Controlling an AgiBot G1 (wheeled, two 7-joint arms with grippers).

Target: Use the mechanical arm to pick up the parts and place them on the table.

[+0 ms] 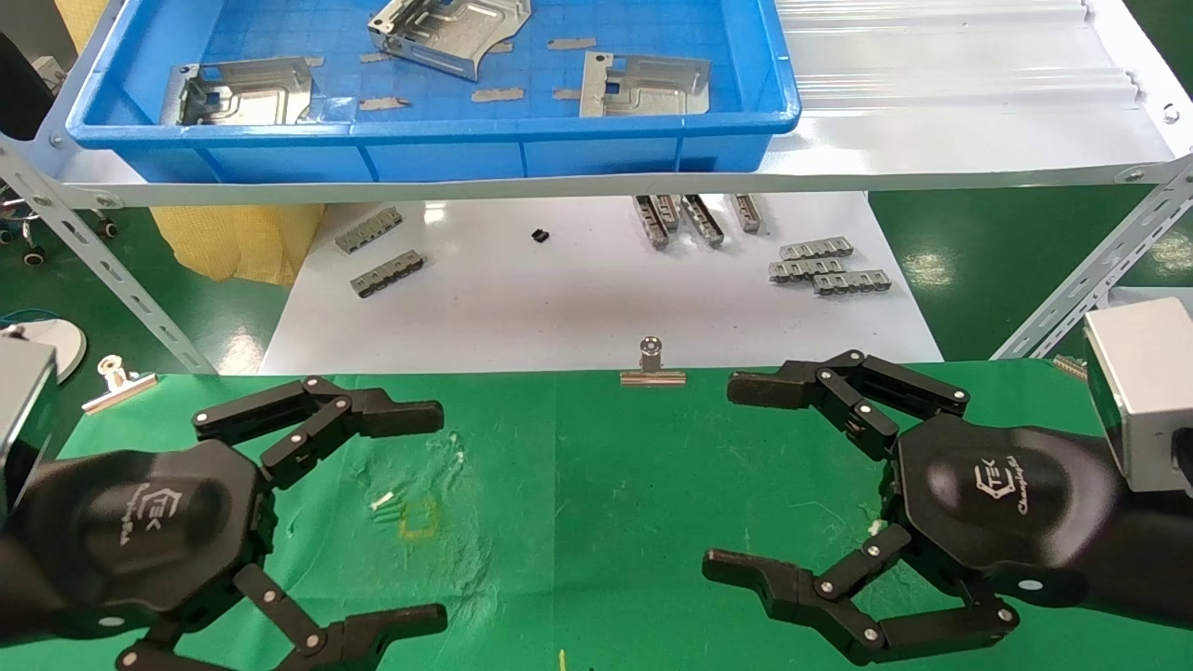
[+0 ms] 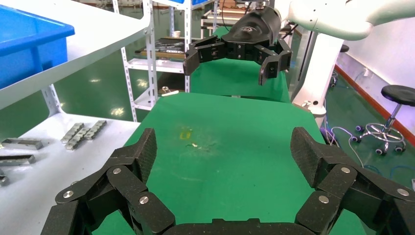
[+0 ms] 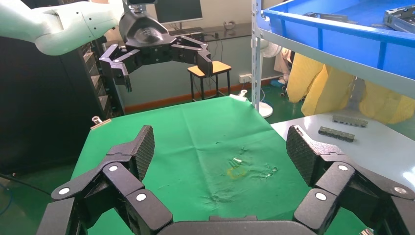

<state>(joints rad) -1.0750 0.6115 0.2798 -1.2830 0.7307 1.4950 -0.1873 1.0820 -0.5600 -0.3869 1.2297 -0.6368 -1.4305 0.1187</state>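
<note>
Nearby: 3 parts [image 1: 449, 35] in blue tray [image 1: 466, 154]; binder clip [image 1: 652, 365] btwn hands.

The desk [image 1: 652, 485], covered in wrinkled green cloth, carries a yellow mark [image 1: 419, 518] and small white scraps [image 1: 382, 501] left of centre, with one silver binder clip [image 1: 652, 366] at its far edge and another clip [image 1: 117, 380] at the far-left corner.

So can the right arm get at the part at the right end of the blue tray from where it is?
Probably yes. The right gripper hovers open over the green table, and that part lies flat and uncovered in the blue tray on the shelf above. It would have to rise over the tray's front wall.
</note>
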